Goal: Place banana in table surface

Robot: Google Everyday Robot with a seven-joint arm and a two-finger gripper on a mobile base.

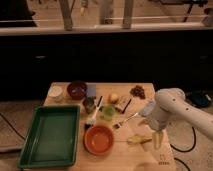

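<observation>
Pale-yellow banana (136,140), long axis left-right on table surface (131,161); gripper (157,141) at its R end, not gripped.

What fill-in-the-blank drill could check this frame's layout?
1. The banana lies between the gripper and the ____ bowl.
2. The tray on the table surface is coloured ____.
3. The arm above the gripper is coloured ____.
Missing words: orange, green, white.

One high camera looks down on the table surface (131,158), gripper (157,140) lower right.
</observation>
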